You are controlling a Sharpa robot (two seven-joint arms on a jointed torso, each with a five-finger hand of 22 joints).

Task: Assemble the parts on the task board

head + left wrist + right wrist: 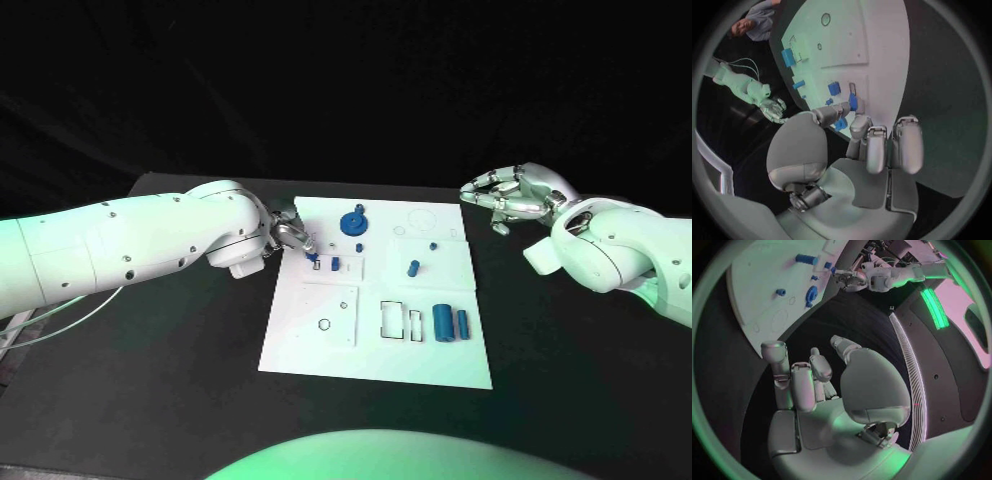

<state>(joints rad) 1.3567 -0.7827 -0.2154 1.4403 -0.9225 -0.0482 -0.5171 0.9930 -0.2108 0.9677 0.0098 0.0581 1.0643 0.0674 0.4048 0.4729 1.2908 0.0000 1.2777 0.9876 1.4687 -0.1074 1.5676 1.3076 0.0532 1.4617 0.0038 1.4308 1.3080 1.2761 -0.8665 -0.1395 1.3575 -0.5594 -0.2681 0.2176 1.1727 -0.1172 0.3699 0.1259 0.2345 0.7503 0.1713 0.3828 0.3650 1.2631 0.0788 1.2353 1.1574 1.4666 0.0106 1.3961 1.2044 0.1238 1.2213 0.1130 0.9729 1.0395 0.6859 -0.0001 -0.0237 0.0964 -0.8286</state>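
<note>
The white task board (372, 352) lies mid-table. My left hand (293, 238) is over its far left corner and pinches a small blue part (841, 124) between thumb and a finger, close to the board (879, 45). More small blue parts (335, 264) lie just beside those fingers. A round blue part (355, 222) stands at the far edge, a short one (414, 267) sits mid-board, and two blue blocks (453, 324) lie toward the near right. My right hand (512, 197) hovers off the board's far right corner, fingers loosely bent and holding nothing (817, 385).
Black table (173, 350) surrounds the board on all sides. Outlined slots (392, 318) and a small ring outline (325, 322) mark the board's near half. My left forearm (130, 245) stretches across the table's left side.
</note>
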